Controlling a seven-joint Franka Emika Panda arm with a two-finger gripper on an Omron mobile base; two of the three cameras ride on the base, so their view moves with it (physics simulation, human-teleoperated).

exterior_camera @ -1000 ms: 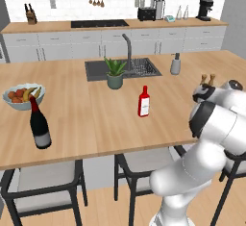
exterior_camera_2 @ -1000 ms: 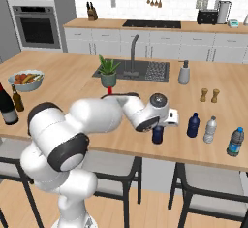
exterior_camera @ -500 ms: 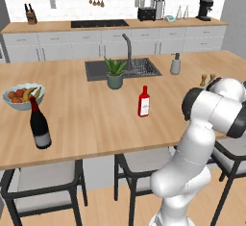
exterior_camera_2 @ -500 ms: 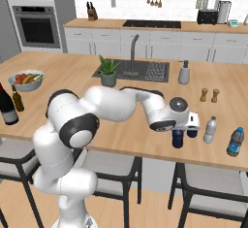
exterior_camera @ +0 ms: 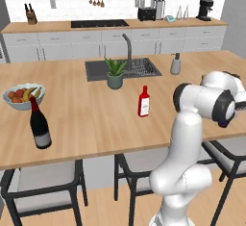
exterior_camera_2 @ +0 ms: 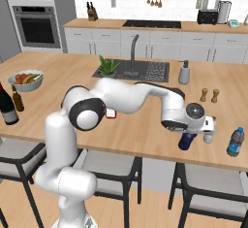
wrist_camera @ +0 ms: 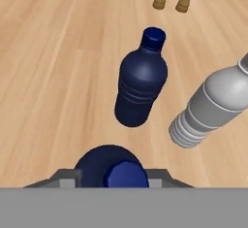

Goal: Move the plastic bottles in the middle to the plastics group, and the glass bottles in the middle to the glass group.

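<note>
You are looking straight down the jaws at the cap and shoulders of one navy plastic bottle [wrist_camera: 109, 166]. It is being carried at a tilt over the surface [wrist_camera: 53, 52], with its long axis running along the line of the jaws, and one finger is sitting at each side of it. The jaws are gripping the bottle, not only bracketing it closely. The second navy bottle [wrist_camera: 141, 89] is standing just beyond it, and the pale grey bottle [wrist_camera: 213, 108] of the plastics group is waiting near, off to one side. The red glass bottle [exterior_camera: 144, 102] is standing well apart, mid-surface, and the dark wine bottle [exterior_camera: 40, 129] far toward the other end – so, in my judgement, the plastics are going first.
</note>
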